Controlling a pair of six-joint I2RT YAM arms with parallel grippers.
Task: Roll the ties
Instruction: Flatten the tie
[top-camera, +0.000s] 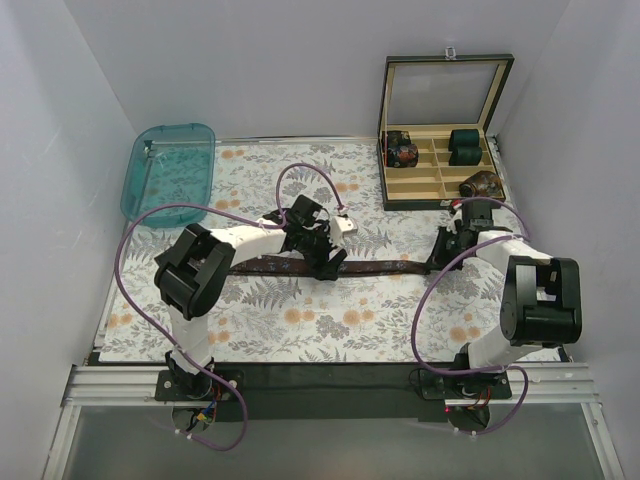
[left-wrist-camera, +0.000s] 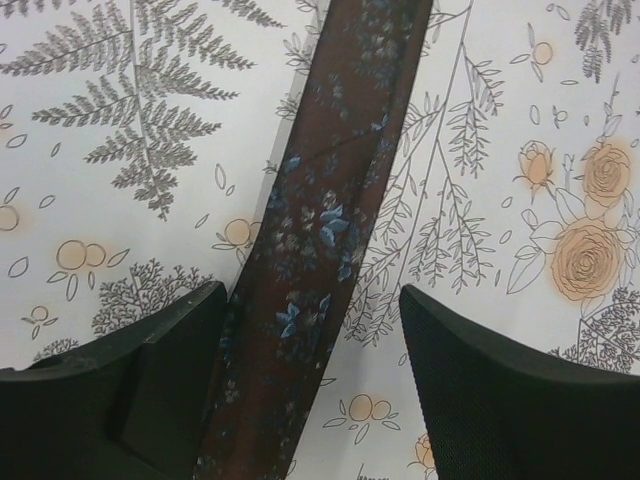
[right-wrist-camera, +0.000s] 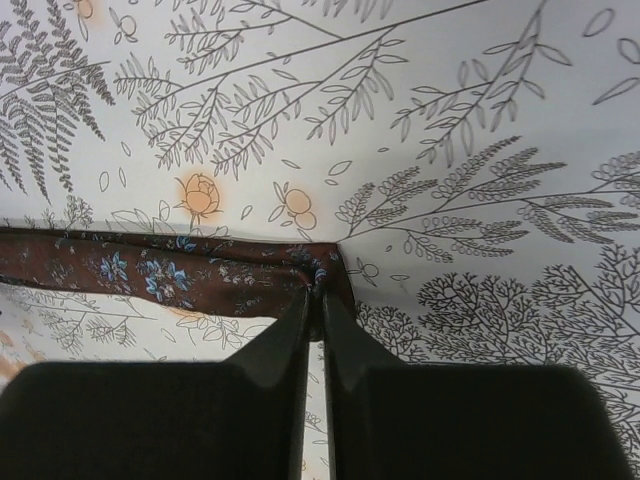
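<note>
A dark brown tie (top-camera: 385, 267) with small blue flowers lies stretched flat across the floral cloth, from under the left arm to the right gripper. My left gripper (top-camera: 325, 262) is open and hovers low over the strip; in the left wrist view the tie (left-wrist-camera: 320, 230) runs between the fingers (left-wrist-camera: 150, 370), nearer the left one. My right gripper (top-camera: 443, 250) is shut on the tie's end; in the right wrist view the fingertips (right-wrist-camera: 318, 300) pinch the bunched end of the tie (right-wrist-camera: 180, 268).
An open wooden box (top-camera: 440, 165) with compartments stands at the back right, holding dark teal rolled bundles (top-camera: 465, 145) and patterned rolled ties (top-camera: 403, 150). A teal plastic tray (top-camera: 168, 170) leans at the back left. White walls close in both sides.
</note>
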